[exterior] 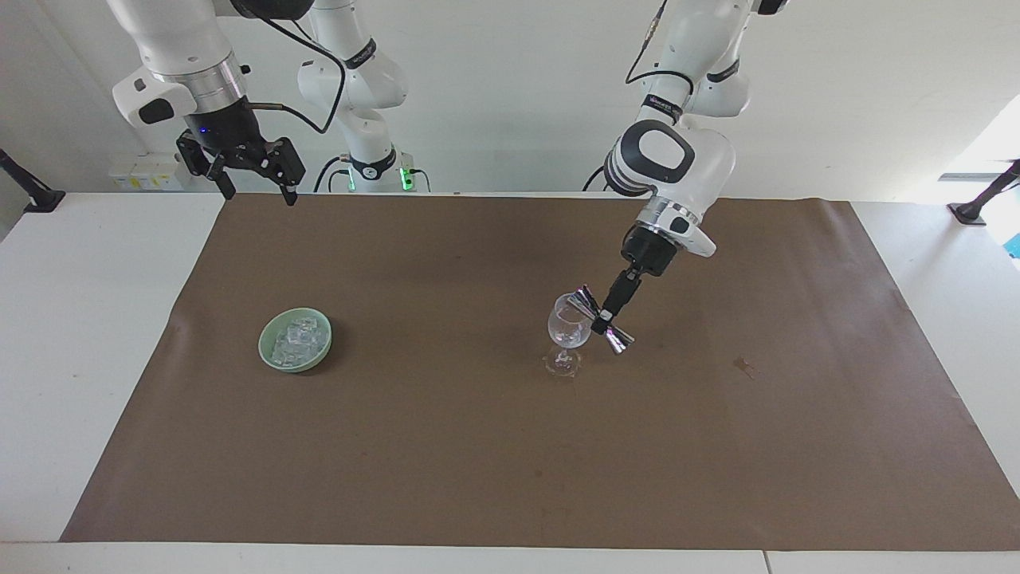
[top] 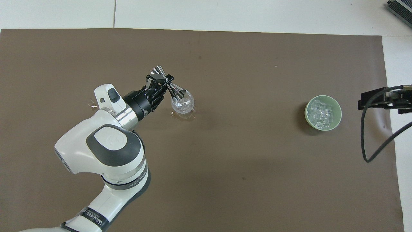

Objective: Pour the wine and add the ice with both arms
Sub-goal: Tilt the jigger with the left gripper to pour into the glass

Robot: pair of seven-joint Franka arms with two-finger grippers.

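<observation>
A clear stemmed wine glass stands upright on the brown mat. My left gripper is shut on the waist of a silver double-ended jigger. The jigger is tilted, one cup over the glass rim. Ice, a heap of clear cubes, fills a pale green bowl toward the right arm's end. My right gripper hangs open, high over the mat's side edge just beyond the bowl; only its black edge shows in the overhead view. Wine is not visible.
The brown mat covers most of the white table. A small speck lies on the mat toward the left arm's end. A black cable loops down from the right arm.
</observation>
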